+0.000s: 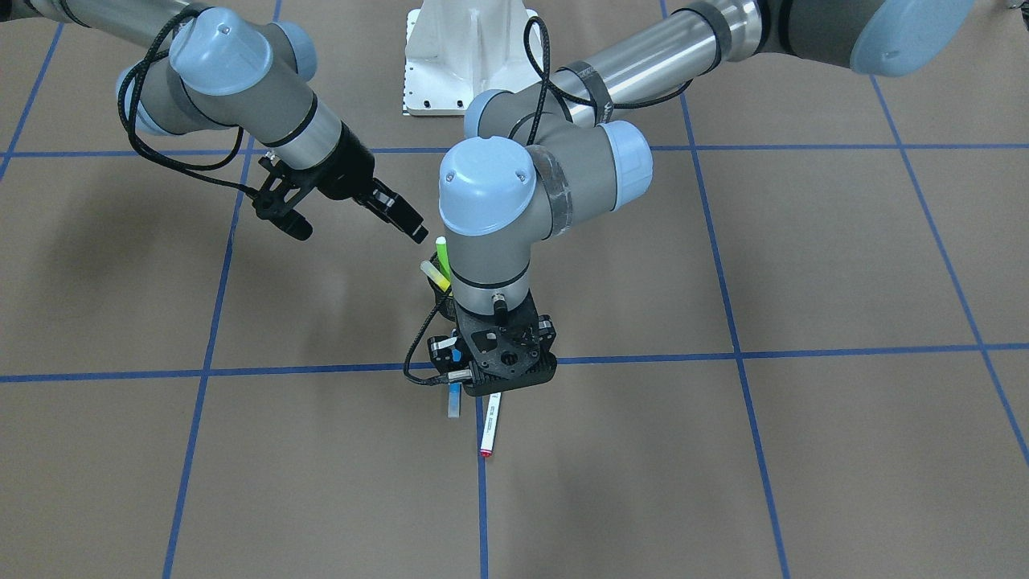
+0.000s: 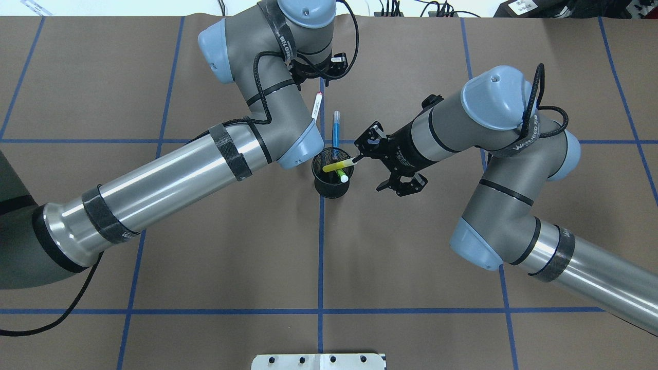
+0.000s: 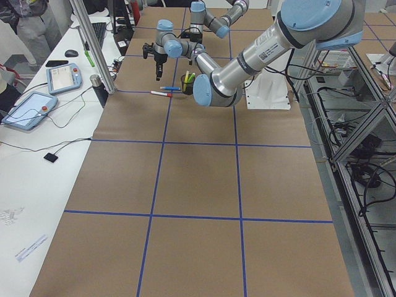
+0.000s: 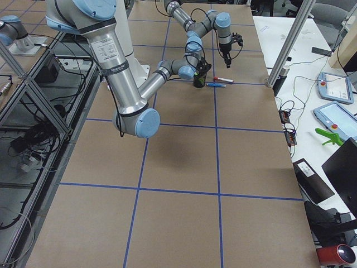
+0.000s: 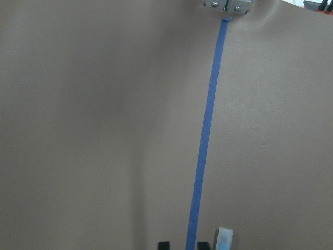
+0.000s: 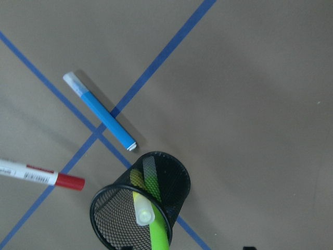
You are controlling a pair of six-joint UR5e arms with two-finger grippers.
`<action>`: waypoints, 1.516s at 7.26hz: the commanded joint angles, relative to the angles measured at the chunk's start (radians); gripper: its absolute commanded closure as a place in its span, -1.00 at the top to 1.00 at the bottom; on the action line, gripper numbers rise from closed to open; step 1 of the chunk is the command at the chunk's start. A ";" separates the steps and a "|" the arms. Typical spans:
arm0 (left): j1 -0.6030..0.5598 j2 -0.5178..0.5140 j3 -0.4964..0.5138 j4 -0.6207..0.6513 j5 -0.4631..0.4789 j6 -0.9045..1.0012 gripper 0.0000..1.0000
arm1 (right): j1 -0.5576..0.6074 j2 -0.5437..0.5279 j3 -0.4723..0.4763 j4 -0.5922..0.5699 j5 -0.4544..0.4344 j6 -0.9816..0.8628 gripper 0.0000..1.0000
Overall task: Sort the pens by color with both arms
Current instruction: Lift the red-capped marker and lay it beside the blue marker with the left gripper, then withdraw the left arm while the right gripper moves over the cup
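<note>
A black mesh cup [image 2: 329, 188] stands at the table's middle and holds the yellow pen [image 2: 336, 165] and the green pen [image 1: 441, 253], both leaning out. The blue pen [image 2: 336, 131] and the red-capped white pen [image 2: 317, 107] lie side by side on the paper just beyond the cup. My right gripper [image 2: 359, 158] hovers at the cup's rim beside the yellow pen's cap and looks open and empty. My left gripper [image 5: 183, 246] points down past the red-capped pen. Its fingertips are apart with nothing between them.
My left arm's wrist [image 1: 490, 241] hangs over the cup and hides most of it in the front view. The white base pedestal [image 1: 466, 56] stands at the robot's side. Blue tape lines [image 2: 321, 246] grid the brown paper. A bench with tablets [image 3: 62, 77] stands along one side of the table.
</note>
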 commanded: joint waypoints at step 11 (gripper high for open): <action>-0.397 0.595 -0.506 0.129 -0.329 0.635 0.98 | -0.044 0.117 -0.140 0.001 -0.042 -0.028 0.09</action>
